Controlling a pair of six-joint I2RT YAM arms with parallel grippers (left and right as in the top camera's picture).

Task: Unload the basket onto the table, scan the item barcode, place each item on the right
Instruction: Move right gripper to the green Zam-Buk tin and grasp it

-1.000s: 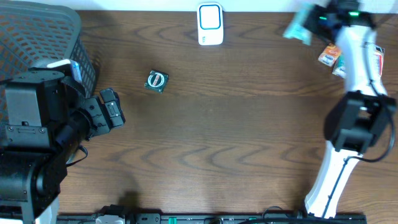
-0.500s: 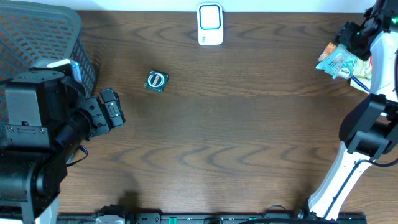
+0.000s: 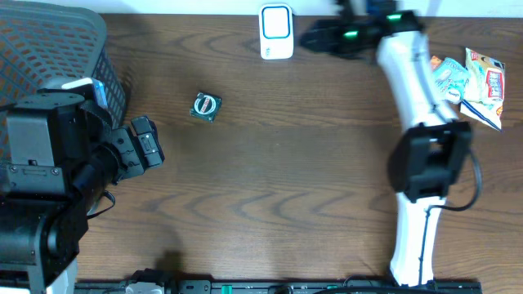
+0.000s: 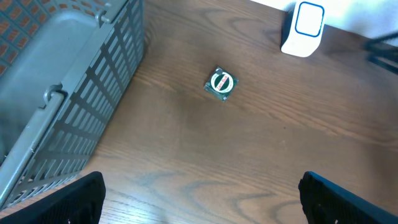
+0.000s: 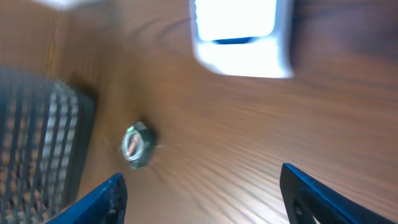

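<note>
Right tool (image 3: 309,37) spread and empty beside scanner (image 3: 276,31), 12 o'clock.
Item (image 3: 205,107) lies free at 10 o'clock (ungripped): jaws likely apart for pickup; left tool (image 4: 202,202) also apart.

Left gripper (image 3: 154,145) jaws wide apart, empty; left arm (image 3: 49,155) folded behind it. Right gripper (image 3: 310,37) jaws apart, empty; right arm (image 3: 409,77) fully stretched behind.

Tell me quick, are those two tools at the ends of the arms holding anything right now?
Left tool: open, holding nothing.
Right tool: open, holding nothing.
</note>
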